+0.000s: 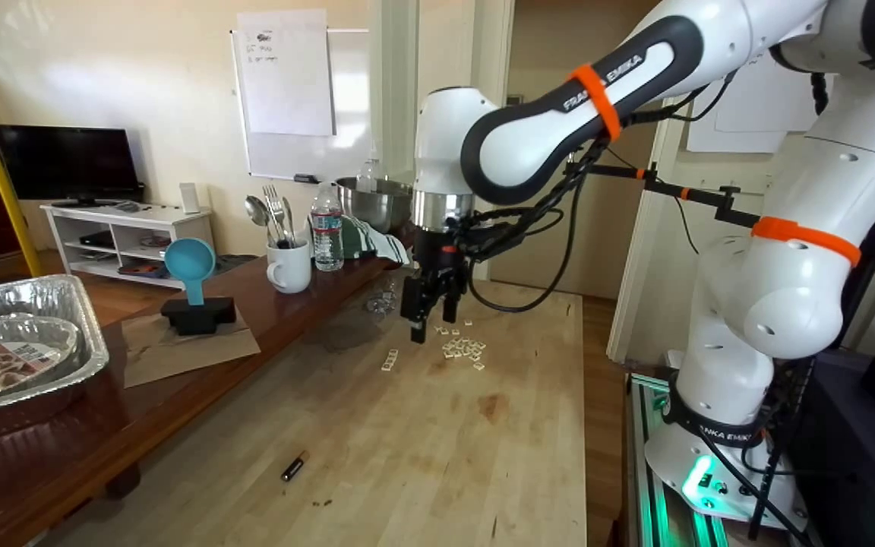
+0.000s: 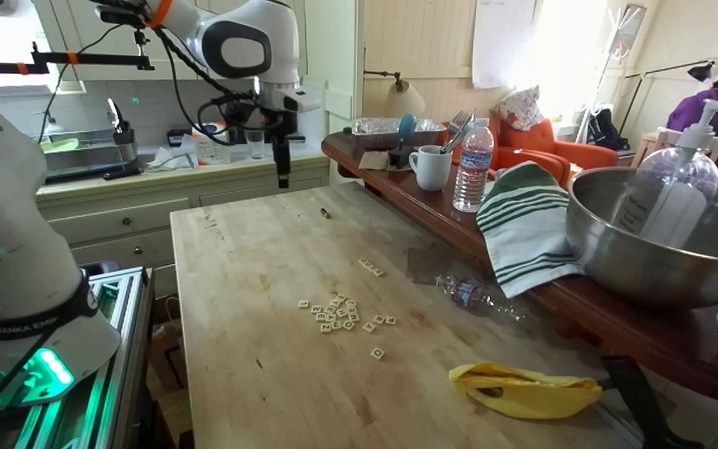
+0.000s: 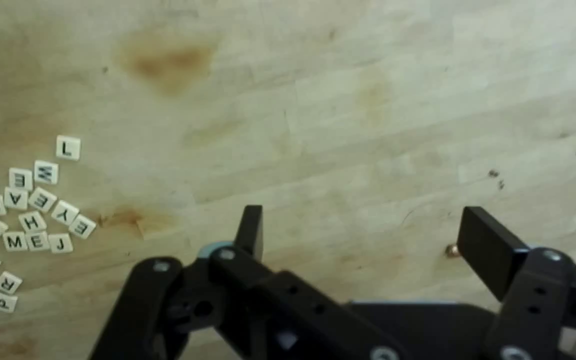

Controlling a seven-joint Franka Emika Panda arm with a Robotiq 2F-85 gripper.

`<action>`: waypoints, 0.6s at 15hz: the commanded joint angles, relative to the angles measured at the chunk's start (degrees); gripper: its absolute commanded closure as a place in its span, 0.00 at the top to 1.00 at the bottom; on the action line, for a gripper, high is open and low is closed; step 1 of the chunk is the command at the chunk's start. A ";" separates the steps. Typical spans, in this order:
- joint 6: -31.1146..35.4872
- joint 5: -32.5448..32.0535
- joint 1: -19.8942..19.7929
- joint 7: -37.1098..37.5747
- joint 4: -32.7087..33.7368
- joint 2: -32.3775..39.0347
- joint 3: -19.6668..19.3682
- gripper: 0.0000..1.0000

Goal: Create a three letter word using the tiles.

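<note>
Claw [image 3: 365, 232] spread wide above tabletop [image 2: 247, 355]; tiles [image 3: 32, 221] there, loosely clustered, short row [image 2: 371, 267] near; bottle [image 2: 472, 295] lying near row; battery [image 1: 294, 466], banana [image 2: 524, 393] apart from tiles; bowl [image 2: 652, 271], draped towel [image 2: 524, 231] on ledge [image 1: 278, 320]

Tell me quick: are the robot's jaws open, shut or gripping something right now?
Gripper: open, its jaws wide apart in the wrist view, holding nothing.

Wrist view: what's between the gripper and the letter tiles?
A brown stain on the tabletop; no object shows between the gripper and the letter tiles in the wrist view.
</note>
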 commanded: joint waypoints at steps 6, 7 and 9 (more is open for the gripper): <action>15.86 -12.72 -2.68 -5.70 7.60 20.39 -4.94 1.00; 15.22 -14.04 -2.71 -6.65 8.42 21.70 -5.78 1.00; 15.87 -15.67 -2.86 -8.77 9.86 24.25 -7.39 1.00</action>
